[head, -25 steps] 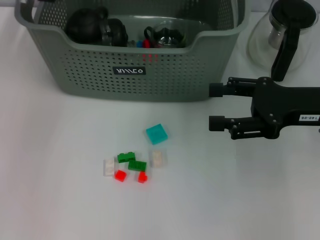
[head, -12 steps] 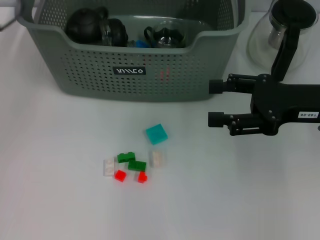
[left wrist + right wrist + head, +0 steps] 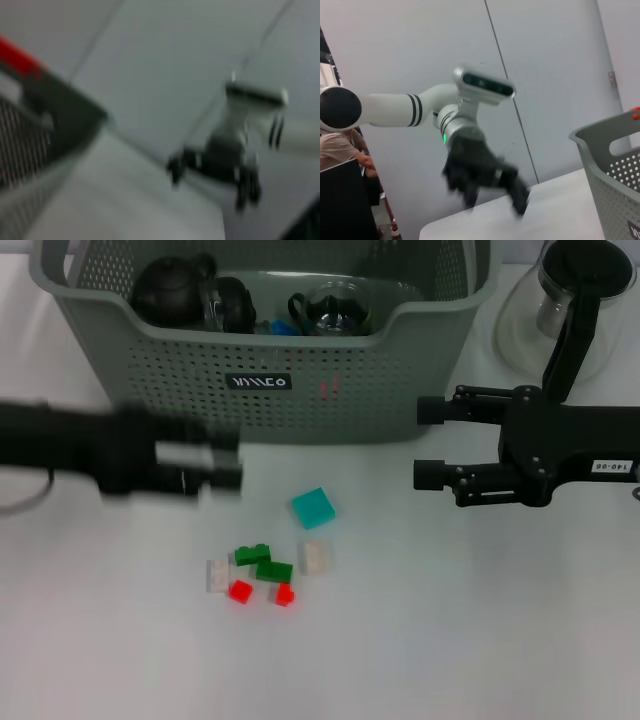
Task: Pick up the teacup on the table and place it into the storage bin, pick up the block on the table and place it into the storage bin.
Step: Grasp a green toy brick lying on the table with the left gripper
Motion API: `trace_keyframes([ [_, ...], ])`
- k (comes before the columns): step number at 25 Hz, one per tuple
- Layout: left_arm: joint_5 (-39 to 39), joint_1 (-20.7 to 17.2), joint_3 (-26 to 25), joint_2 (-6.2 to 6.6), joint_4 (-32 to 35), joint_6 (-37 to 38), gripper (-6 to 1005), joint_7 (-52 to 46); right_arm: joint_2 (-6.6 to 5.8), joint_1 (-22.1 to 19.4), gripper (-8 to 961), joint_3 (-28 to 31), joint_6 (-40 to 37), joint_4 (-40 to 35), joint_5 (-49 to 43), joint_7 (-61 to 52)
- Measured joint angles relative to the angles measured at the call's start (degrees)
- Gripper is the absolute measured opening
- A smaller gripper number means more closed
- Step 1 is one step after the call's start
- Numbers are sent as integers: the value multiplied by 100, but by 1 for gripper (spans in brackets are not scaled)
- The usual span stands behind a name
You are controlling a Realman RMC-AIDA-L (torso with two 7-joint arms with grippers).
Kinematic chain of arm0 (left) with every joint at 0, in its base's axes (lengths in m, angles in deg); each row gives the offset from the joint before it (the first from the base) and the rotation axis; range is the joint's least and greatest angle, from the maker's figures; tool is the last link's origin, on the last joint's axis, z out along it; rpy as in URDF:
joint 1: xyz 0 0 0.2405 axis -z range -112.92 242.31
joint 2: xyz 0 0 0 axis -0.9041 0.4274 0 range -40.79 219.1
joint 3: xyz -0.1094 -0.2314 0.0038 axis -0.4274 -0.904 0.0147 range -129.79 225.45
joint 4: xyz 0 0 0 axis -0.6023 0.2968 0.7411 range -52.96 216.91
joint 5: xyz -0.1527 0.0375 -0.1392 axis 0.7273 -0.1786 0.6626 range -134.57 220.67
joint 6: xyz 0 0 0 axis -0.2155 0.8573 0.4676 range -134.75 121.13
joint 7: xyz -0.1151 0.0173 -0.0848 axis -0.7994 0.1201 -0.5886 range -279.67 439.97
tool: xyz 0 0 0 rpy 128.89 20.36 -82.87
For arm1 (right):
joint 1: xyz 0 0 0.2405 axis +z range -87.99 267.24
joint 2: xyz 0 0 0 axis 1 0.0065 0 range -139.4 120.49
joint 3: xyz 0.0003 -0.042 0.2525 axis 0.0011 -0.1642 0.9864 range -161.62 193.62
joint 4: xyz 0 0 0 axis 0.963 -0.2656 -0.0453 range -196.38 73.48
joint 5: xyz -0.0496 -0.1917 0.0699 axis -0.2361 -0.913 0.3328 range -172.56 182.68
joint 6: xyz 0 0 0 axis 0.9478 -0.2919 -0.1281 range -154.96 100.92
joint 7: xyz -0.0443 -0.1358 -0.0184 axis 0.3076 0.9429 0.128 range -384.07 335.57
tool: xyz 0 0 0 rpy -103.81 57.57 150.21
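Left pincer (image 3: 225,468): blurred in front of the bin; whether released or clenched, I cannot tell.
Right pincer (image 3: 425,443): released, empty, beside the bin (image 3: 300,390).
Block (image 3: 313,507): teal, on the table (image 3: 480,640) between both pincers, nearer the left.
Handling: probably light, stiff, smooth; pinch its flat sides.
Teacup: none visible on the table.

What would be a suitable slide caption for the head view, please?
Left hand sweeps over the table toward scattered blocks before the storage bin; open right hand waits alongside.
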Motion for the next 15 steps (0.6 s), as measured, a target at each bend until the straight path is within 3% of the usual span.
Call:
trace_keyframes([
  [6,-992,44,458,-209,191,-315,600,352,-3,-17,850,0,3,9,-6,-26],
  [15,-1736,178,802,-884,1547,-749,568,262,-3,-50,850,-6,24,9,-8,-47],
])
